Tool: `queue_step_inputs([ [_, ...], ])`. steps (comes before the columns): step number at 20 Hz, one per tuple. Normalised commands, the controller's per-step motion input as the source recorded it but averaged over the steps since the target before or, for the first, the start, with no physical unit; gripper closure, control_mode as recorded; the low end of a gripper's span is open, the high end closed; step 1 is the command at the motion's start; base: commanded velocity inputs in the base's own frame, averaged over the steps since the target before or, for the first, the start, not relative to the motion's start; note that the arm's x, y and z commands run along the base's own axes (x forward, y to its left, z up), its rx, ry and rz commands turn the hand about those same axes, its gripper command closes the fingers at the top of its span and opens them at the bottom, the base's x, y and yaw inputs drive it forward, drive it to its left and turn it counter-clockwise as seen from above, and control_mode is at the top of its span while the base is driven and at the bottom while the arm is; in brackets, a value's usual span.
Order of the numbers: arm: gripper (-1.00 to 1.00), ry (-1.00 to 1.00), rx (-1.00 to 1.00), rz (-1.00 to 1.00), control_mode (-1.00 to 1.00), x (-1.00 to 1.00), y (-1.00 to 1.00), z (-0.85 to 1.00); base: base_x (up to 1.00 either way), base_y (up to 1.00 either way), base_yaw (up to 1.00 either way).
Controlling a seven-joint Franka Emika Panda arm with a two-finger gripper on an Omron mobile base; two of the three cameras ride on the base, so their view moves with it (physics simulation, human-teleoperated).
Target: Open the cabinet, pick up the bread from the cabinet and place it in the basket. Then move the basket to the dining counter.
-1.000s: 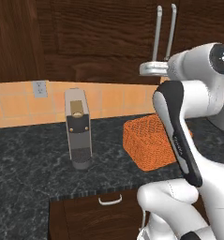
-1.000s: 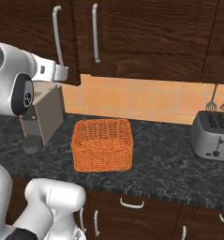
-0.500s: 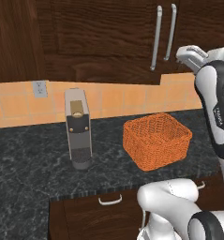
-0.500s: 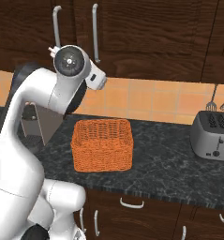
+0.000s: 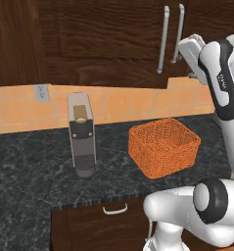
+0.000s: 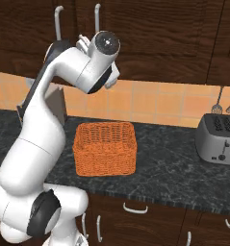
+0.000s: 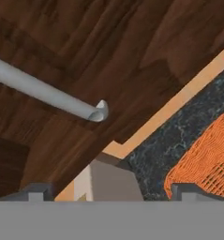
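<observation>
Silver cabinet handle lies crosswise just ahead of the jaws, which stand apart; doors shut.

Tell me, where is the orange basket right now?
The basket sits on the black worktop, right of the coffee machine in the left base view, below the closed cabinet.

The cabinet is dark brown grained wood with silver bar handles, the basket orange weave, the worktop black speckled stone, the wall tiles pale orange, the coffee machine grey, and the toaster silver-grey.
</observation>
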Motion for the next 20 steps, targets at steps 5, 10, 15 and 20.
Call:
queue_step_inputs([
  [5, -1.0, 0.22, 0.19, 0.0, -1.0, 0.32, 0.35, -0.05, 0.0, 0.0, 0.0],
  [10, -1.0, 0.1, 0.14, 0.01, -1.0, 0.0, 0.6, -0.21, 0.0, 0.0, 0.0],
  [15, -1.0, -0.03, 0.01, 0.15, -1.0, -0.77, 1.0, -0.19, 0.0, 0.0, 0.0],
  [20, -1.0, -0.2, -0.05, 0.27, -1.0, -1.0, 1.0, -0.12, 0.0, 0.0, 0.0],
])
